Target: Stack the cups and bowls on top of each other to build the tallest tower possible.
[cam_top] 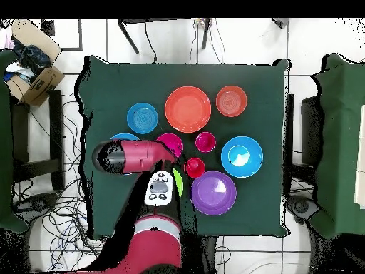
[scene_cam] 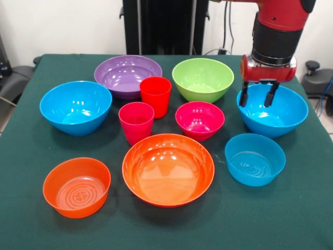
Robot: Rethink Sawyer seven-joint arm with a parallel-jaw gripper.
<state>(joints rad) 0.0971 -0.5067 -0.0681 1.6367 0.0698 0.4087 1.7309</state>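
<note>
All bowls and cups stand apart on the green table [scene_cam: 291, 219]; no tower stands. My gripper [scene_cam: 256, 103] is open and empty, its fingers [scene_cam: 270, 95] hanging over the left side of the right large blue bowl [scene_cam: 278, 117]. In the overhead view my arm [cam_top: 135, 155] covers that bowl and the gripper. Also on the table: a second large blue bowl [scene_cam: 76, 107], purple bowl [scene_cam: 127, 75], lime green bowl [scene_cam: 203, 79], red-orange cup [scene_cam: 155, 96], pink cup [scene_cam: 136, 122], small magenta bowl [scene_cam: 200, 120], large orange bowl [scene_cam: 168, 169], small ringed orange bowl [scene_cam: 76, 186], and light blue bowl [scene_cam: 255, 159].
The black pedestal [scene_cam: 156, 26] stands behind the table's far edge. In the overhead view a cardboard box [cam_top: 36, 61] and loose cables [cam_top: 64, 207] lie on the floor beside the table, and dark chairs [cam_top: 335, 143] stand on either side.
</note>
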